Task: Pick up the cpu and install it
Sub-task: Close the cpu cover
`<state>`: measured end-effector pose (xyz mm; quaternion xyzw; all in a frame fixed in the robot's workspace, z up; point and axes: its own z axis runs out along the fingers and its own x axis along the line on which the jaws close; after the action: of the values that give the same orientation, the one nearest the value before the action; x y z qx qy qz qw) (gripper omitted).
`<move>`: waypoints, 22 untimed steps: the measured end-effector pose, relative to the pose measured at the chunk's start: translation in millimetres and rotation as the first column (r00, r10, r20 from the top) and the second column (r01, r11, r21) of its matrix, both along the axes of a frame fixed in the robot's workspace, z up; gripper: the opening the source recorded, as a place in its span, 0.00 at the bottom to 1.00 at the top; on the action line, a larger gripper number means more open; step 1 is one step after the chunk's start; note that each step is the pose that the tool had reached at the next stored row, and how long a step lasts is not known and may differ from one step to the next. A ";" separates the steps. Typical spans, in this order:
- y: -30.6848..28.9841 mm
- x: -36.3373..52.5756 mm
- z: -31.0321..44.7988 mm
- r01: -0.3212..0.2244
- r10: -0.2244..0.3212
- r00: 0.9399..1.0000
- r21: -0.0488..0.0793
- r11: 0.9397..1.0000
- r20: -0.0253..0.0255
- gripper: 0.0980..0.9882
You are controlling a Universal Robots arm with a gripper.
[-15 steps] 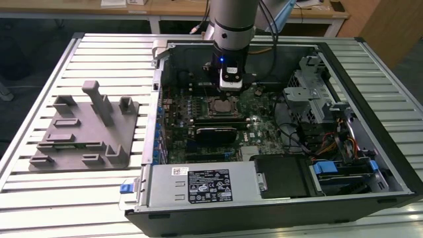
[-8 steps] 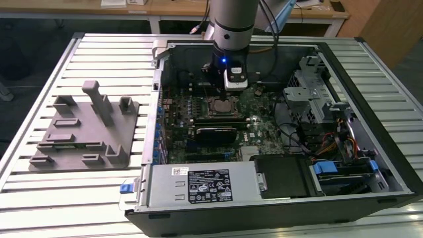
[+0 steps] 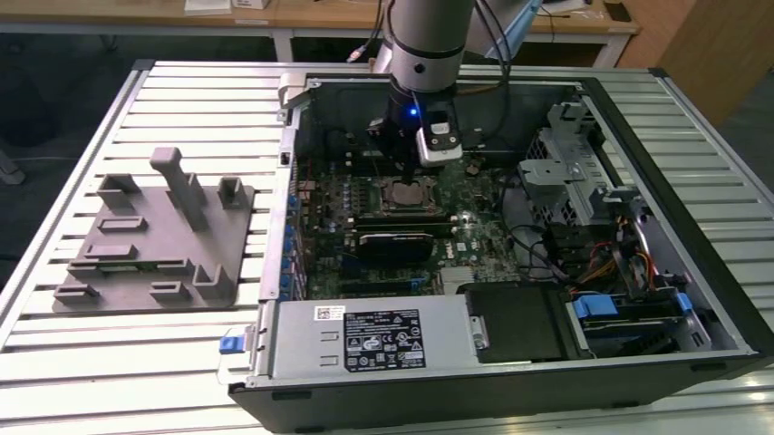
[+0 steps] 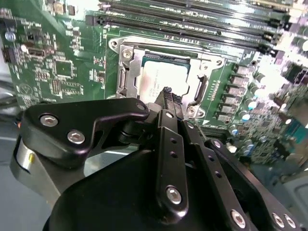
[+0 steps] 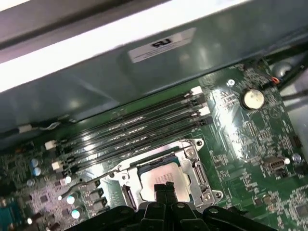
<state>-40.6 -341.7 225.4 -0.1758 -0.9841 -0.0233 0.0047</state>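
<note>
Second wrist view: gripper (image 4: 167, 93), jaws together and empty, just above cpu (image 4: 155, 77) inside socket frame (image 4: 127, 72).

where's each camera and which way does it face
Exterior view: off the arm, looking down into the open computer case; the arm shows.
First wrist view: on the arm, looking down past the gripper at the cpu in its socket.
Second wrist view: on the arm, looking along the gripper's dark linkage at the motherboard.
Shared: both wrist views show the cpu under the shut gripper.
</note>
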 end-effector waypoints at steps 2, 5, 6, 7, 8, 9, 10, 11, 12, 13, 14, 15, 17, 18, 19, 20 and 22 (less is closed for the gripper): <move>0.0 0.0 -0.1 -0.031 0.031 1.000 0.000 1.000 0.000 0.01; 0.0 0.0 -0.4 -0.083 0.083 0.997 0.000 0.997 0.000 0.01; 0.0 0.0 -0.5 -0.101 0.101 0.995 0.000 0.995 0.000 0.01; 0.0 -0.1 -0.6 -0.119 0.119 0.993 0.000 0.993 0.000 0.01; 0.0 -0.1 -0.7 -0.137 0.137 0.991 0.000 0.991 0.000 0.01; 0.0 0.0 -0.7 -0.149 0.149 0.989 0.000 0.989 0.000 0.01; 0.0 0.1 -0.7 -0.153 0.153 0.988 0.000 0.988 0.000 0.01; 0.0 0.0 -0.7 -0.154 0.154 0.988 0.000 0.988 0.000 0.01; 0.0 0.0 -0.7 -0.154 0.154 0.988 0.000 0.988 0.000 0.01; 0.0 0.0 -0.8 -0.154 0.154 0.988 0.000 0.988 0.000 0.01; 0.0 0.1 -0.8 -0.154 0.154 0.988 0.000 0.988 0.000 0.01; 0.0 0.1 -0.9 -0.154 0.154 0.988 0.000 0.988 0.003 0.01; -0.1 0.0 -1.5 -0.154 0.154 0.988 -0.002 0.988 0.013 0.01; -0.1 0.0 -2.0 -0.154 0.154 0.988 -0.004 0.988 0.021 0.01; -0.1 -0.1 -2.5 -0.154 0.154 0.988 -0.005 0.988 0.027 0.01; -0.1 -0.1 -2.9 -0.154 0.154 0.987 -0.006 0.988 0.034 0.01; -0.2 -0.2 -3.9 -0.154 0.154 0.987 -0.009 0.988 0.047 0.01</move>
<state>-40.8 -341.9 221.5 -0.0986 -0.9947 -0.0245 -0.0174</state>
